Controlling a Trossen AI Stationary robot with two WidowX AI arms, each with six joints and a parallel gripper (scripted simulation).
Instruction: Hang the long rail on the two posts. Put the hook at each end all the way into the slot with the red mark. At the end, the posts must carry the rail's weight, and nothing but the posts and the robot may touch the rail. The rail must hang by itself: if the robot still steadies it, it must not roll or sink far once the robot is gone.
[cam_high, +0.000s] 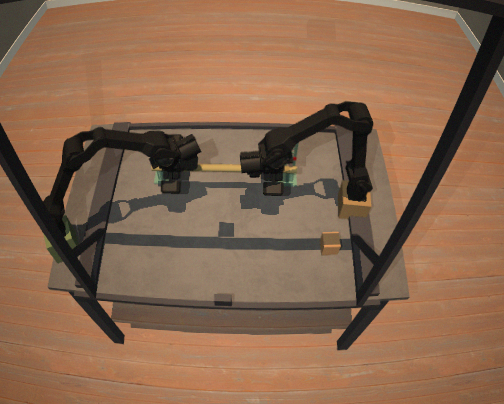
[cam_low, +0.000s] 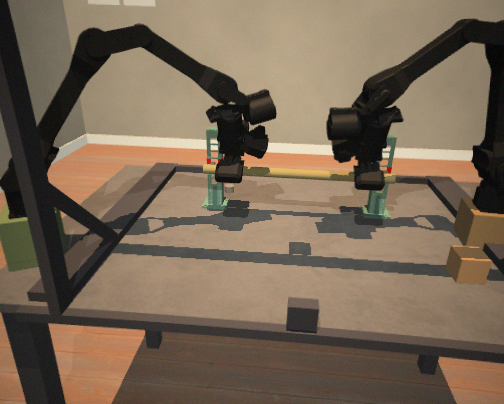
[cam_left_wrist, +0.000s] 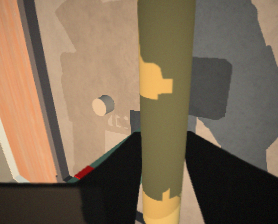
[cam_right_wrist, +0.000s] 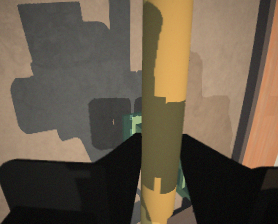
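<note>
Both arms reach over the table (cam_high: 270, 275) (cam_low: 200, 300). Above it, the rail (cam_high: 219, 168) (cam_low: 300, 173) (cam_left_wrist: 165, 115) (cam_right_wrist: 164, 120) runs left to right across the near side of the left post (cam_low: 216, 192) and right post (cam_low: 377, 202), gripped by the left hand (cam_high: 171, 187) (cam_low: 229, 172) (cam_left_wrist: 162, 138) and right hand (cam_high: 273, 188) (cam_low: 369, 179) (cam_right_wrist: 160, 139).

Both our arms arch up and inward, elbows high, wrists bent so the hands point down. Our left gripper (cam_high: 171, 187) (cam_low: 229, 172) (cam_left_wrist: 162, 138) and right gripper (cam_high: 273, 188) (cam_low: 369, 178) (cam_right_wrist: 160, 139) hang level, well apart, each clamped with its fingers parted.
</note>
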